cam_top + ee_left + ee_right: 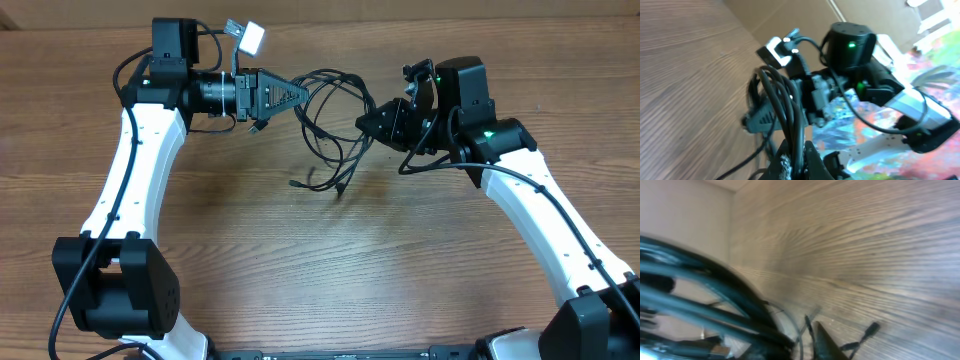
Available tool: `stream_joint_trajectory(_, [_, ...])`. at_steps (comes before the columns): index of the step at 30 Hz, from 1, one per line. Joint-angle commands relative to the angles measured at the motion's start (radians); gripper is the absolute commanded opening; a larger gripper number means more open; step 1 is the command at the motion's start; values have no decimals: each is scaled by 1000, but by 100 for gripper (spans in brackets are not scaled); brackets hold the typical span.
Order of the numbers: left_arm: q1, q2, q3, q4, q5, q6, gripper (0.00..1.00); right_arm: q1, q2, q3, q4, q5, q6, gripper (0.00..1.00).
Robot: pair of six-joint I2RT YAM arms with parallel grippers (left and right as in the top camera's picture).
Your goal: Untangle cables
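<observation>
Blur hides whether the right pincer [368, 122] grips: cannot tell. Left pincer [298, 92] clamps the cables [785, 102]; open surface [350, 270] all around.

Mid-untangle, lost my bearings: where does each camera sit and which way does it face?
Overhead: above the table, looking down; both arms, left gripper, right gripper, cables between them.
Left wrist: on left arm, facing the right arm; own fingers pinching cables.
Right wrist: on right arm, looking low across the table; one finger, blurred cables.
Shared: cables in all three.
</observation>
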Motion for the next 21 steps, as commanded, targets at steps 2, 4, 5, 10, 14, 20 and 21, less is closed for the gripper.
stream_joint_trajectory(2, [-10, -1, 13, 37, 117, -63, 4, -18, -20, 12, 13, -75, -148, 72])
stream_joint_trajectory(4, [-13, -1, 13, 71, 117, -85, 4, -31, -27, 46, 9, -190, -191, 84])
stream_joint_trajectory(5, [-13, -1, 13, 82, 117, -85, 4, -34, -33, 59, 7, -204, -188, 85])
stream_joint_trajectory(10, [-18, -1, 13, 109, -21, -132, 4, -24, -60, 124, 58, -214, -5, 70])
stream_joint_trajectory(14, [-38, -1, 13, 108, -114, -163, 4, 10, -58, 123, 72, -56, 175, 62])
stream_joint_trajectory(20, [-47, -1, 13, 106, -302, -289, 4, 21, -58, 123, 14, 89, 228, 54])
stream_joint_trajectory(21, [-47, -1, 13, 106, -314, -290, 4, 13, -58, 124, -13, 132, 228, 56])
